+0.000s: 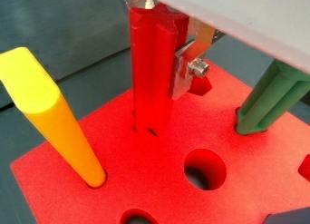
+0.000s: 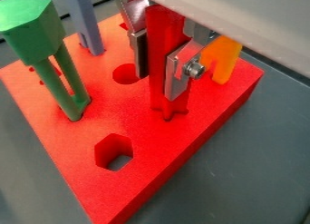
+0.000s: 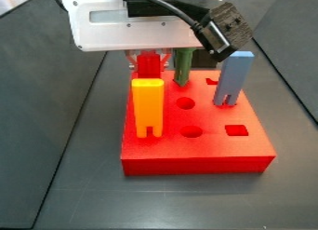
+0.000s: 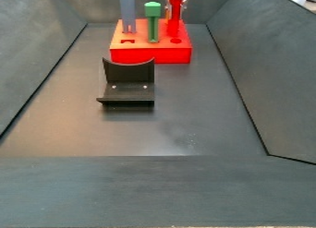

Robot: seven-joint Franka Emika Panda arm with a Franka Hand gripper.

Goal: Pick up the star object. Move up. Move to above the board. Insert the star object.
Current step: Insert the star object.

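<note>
- Gripper [image 2: 161, 48]: fingers [image 2: 179, 69] clamped on the star object [image 1: 154, 69], pointing straight down over the board [image 2: 182, 146].
- Star object: upright, lower end in a board hole.
- Green peg [image 3: 181, 66] at the star object's 3 o'clock in a side view.

Board [image 4: 151, 53]: star object [image 4: 176, 19], green peg [image 4: 153, 21], blue peg [image 4: 128, 14], forked block [image 3: 148, 107] upright on it; gripper [image 2: 165, 57] above, around star object; fixture [image 4: 126, 82] before board
</note>
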